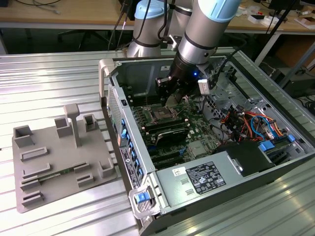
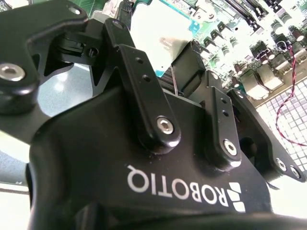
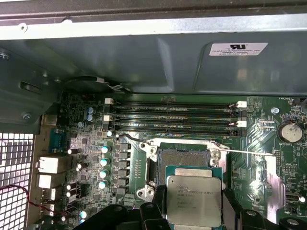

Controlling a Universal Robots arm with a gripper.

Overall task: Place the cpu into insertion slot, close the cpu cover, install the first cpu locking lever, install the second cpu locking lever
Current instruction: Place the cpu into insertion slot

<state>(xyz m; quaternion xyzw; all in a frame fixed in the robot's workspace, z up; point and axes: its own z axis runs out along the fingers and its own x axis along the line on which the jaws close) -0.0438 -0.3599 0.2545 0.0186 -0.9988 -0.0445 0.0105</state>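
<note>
- Fixture tray (image 1: 54, 162), grey with raised holders, lies on the ribbed metal table (image 1: 49, 83) at the exterior view's left.
- Just beside it, toward the middle of the frame, stands the open computer case (image 1: 110, 69), its side off and the green board showing inside.
- The insertion slot (image 1: 160, 116) sits on that board, a dark square recess with a silver rim. In the first wrist view it lies uncovered, with the long memory slots (image 3: 172, 115) beyond it.
- The arm (image 1: 206, 29) comes in from the upper middle of the exterior view and slants down toward the exterior view's left. Its wrist reaches inside the case.
- The gripper (image 1: 171, 101) hangs just above the slot, on the side toward the exterior view's right.
- Its fingers (image 3: 229, 206) are part open, gripping the cpu (image 3: 194, 200), one on each opposite edge.
- The cpu is level, metal top facing the camera, near the slot's edge and not seated in it.
- Coloured cables (image 1: 246, 120) fill the case at the exterior view's right, above a grey power supply box (image 1: 197, 179).
</note>
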